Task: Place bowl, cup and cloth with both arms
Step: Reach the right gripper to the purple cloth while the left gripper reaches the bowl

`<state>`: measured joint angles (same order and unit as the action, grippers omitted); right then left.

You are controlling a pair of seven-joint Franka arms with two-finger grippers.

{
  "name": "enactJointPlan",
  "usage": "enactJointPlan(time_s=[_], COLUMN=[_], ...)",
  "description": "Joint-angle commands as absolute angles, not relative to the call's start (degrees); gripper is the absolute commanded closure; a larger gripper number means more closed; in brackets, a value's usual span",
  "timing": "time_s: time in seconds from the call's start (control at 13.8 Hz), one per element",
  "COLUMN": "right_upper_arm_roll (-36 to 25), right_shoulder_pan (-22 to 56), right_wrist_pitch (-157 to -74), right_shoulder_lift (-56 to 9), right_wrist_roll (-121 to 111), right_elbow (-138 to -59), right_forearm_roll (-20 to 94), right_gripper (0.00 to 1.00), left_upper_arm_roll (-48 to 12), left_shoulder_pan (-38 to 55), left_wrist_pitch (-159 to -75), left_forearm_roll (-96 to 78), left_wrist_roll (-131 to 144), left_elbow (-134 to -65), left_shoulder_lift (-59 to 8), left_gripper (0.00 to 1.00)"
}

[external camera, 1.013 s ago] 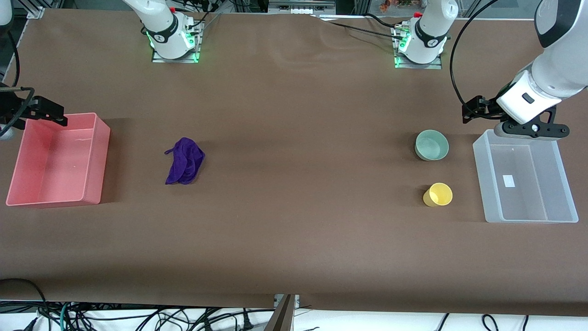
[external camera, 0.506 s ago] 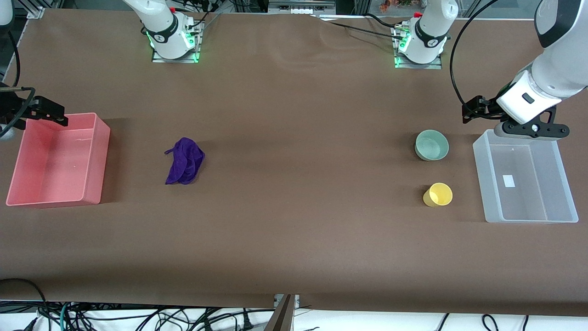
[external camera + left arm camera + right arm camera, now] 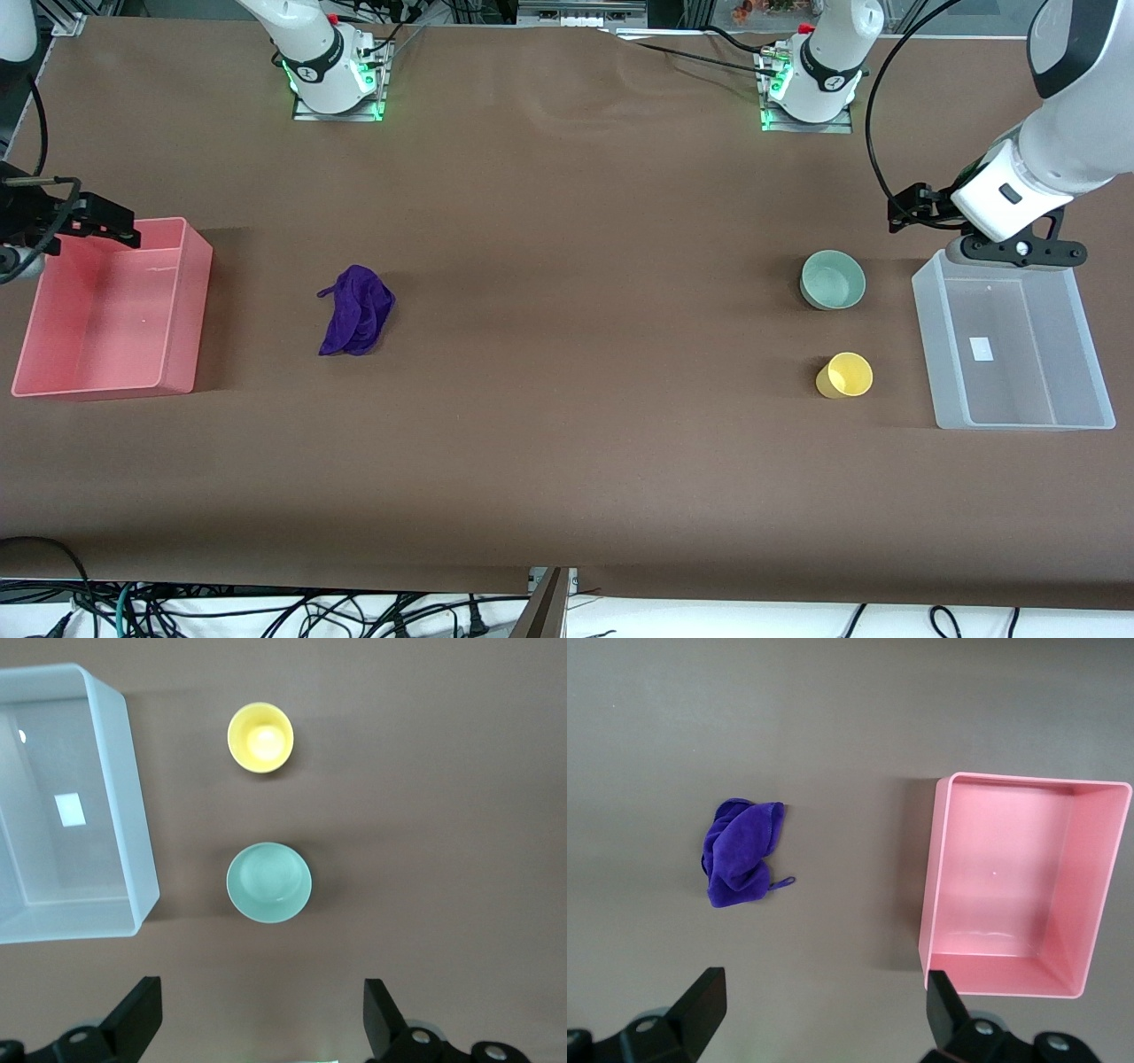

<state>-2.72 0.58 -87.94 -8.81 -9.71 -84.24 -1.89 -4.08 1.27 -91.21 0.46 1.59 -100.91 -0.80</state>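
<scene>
My left gripper [image 3: 257, 1023] hangs with its jaws spread wide and empty over the farther end of the clear bin [image 3: 1072, 354], at the left arm's end of the table; my right gripper [image 3: 819, 1019] does the same, jaws spread and holding nothing, over the farther end of the pink bin [image 3: 190, 301] at the right arm's end. Nothing has been picked up yet, so I judge the step in hand to be the first reach. For the left side I would go for the bowl [image 3: 833, 280], which sits just beside the clear bin, and take it by one wall of its rim, since its whole width looks too much for my fingers. The cup [image 3: 844, 375] stands upright nearer the front camera than the bowl, apart from it. Both look like smooth, hard, plain plastic, the bowl pale mint and the cup yellow, so I expect them to slip unless I grip squarely. For the right side, the cloth [image 3: 356, 310] lies crumpled on the brown table cover [image 3: 567, 461], well apart from the pink bin; it is soft purple fabric in loose folds, best pinched at its thickest bunch from above.
</scene>
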Motion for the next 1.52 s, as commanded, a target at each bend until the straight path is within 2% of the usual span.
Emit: enactJointPlan(time_s=[0.0, 0.29, 0.43, 0.72, 0.94, 1.09, 1.45], right_upper_arm_roll=[-2.72, -2.64, -1.85, 1.48, 3.42, 4.83, 4.83], right_shoulder_pan=[1.05, 0.97, 1.05, 1.05, 1.23, 2.02, 4.57], right_wrist_pitch=[-87.80, -91.74, -98.40, -113.69, -124.06, -130.23, -136.31], right_shoulder_lift=[-10.19, -9.67, -7.83, -7.65, -9.74, -11.77, -17.92], right_wrist_roll=[-9.84, -9.84, -8.71, -1.51, 5.34, 7.81, 12.30], right_elbow=[-83.67, -89.10, -94.98, -108.25, -114.24, -116.36, -116.89], right_forearm_roll=[-1.05, -0.97, -0.79, 3.43, 3.43, 3.43, 3.43], right_gripper=[0.00, 0.00, 0.00, 0.00, 0.00, 0.00, 0.00], left_upper_arm_roll=[-4.40, -4.48, -4.48, -4.48, -4.48, -4.48, -4.57], left_shoulder_pan=[-0.52, -3.25, -3.16, -3.25, -3.34, -4.30, -6.85], left_wrist_pitch=[-90.26, -91.31, -93.15, -108.68, -116.35, -120.30, -126.45], left_forearm_roll=[0.79, 1.41, 1.58, 1.85, 2.02, 4.21, 4.31], left_wrist_roll=[1.14, 0.62, 0.61, -3.24, -3.52, -4.74, -9.57], left_elbow=[-101.16, -102.12, -104.05, -114.93, -120.66, -121.81, -124.18], left_shoulder_lift=[-3.94, -10.01, -11.94, -12.48, -13.53, -15.46, -19.60], left_gripper=[0.00, 0.00, 0.00, 0.00, 0.00, 0.00, 0.00])
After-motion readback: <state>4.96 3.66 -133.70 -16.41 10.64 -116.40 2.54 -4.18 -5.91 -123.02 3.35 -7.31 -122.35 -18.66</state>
